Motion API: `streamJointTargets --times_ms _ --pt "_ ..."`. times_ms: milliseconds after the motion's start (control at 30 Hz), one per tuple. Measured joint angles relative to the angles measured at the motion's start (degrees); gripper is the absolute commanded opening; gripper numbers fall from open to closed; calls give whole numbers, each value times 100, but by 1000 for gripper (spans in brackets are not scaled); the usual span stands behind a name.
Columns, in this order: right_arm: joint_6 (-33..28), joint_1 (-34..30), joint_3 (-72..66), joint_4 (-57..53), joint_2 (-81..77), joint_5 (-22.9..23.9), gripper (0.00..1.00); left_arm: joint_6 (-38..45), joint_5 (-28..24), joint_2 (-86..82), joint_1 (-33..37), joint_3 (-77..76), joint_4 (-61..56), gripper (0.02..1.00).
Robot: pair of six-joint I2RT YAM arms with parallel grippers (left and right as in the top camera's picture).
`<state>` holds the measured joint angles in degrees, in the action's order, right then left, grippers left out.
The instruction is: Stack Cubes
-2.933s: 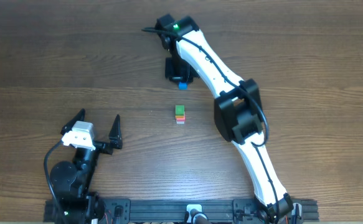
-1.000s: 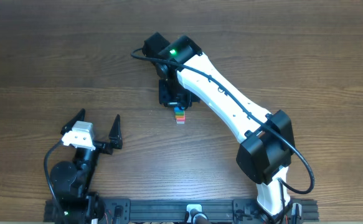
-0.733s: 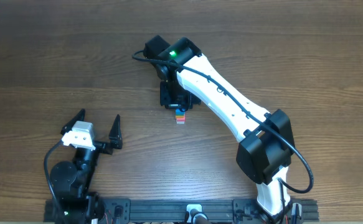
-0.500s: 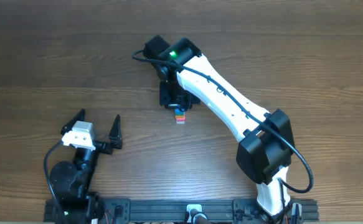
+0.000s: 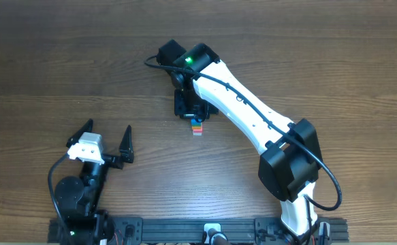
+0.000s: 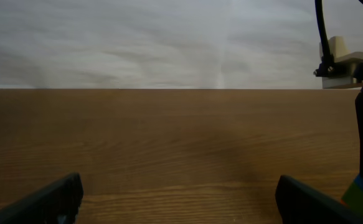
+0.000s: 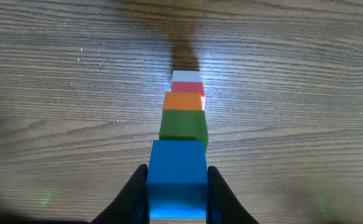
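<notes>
Right claw (image 7: 176, 198) clamped on the flat side faces of the blue cube (image 7: 176, 174), a small, rigid, probably light block held over, perhaps touching, the green-topped stack (image 7: 182, 127) near the table (image 5: 334, 61) centre; left claw (image 5: 107, 135) spread wide at 8 o'clock.
</notes>
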<state>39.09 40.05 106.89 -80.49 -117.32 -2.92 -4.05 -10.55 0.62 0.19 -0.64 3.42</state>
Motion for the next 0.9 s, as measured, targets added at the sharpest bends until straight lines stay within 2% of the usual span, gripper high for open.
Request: streamJointTargets --times_ms 900 --pt "149 -15 -9 0 0 48 12 0 0 0 0 2 2 1000"
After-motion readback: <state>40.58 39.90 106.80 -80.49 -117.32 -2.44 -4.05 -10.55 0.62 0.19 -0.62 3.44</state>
